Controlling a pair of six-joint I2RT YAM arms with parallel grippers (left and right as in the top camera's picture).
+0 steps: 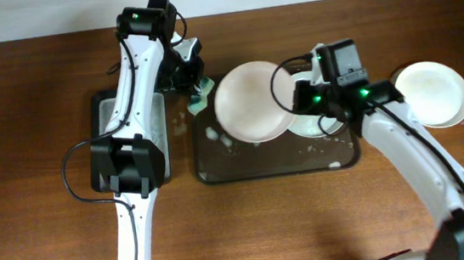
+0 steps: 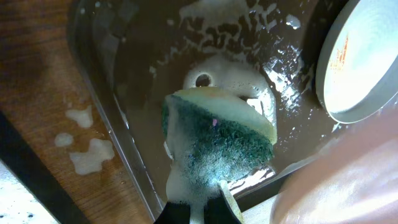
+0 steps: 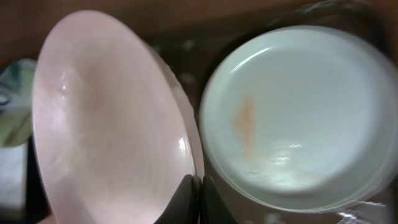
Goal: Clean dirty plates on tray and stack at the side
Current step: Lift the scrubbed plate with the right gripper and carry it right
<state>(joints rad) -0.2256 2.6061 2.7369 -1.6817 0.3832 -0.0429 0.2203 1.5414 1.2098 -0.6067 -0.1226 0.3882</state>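
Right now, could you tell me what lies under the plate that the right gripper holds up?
Below the lifted plate lies the tray, foamy where it shows. A smeared second plate sits beside it in the tray. The floor straight beneath is covered.

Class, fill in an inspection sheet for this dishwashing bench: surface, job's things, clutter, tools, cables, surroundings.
Surface: wooden table, with foam spots beside the large tray.
Job's things: large tray wet and foamy; tilted plate held above it; smeared plate lying in it; third plate on the table at the right.
Clutter: smaller tray under the left arm.
Tools: left tool shut on the sponge; right tool shut on the tilted plate's rim.
Cables: black cable looping off the left arm.
Surroundings: white wall behind the table.
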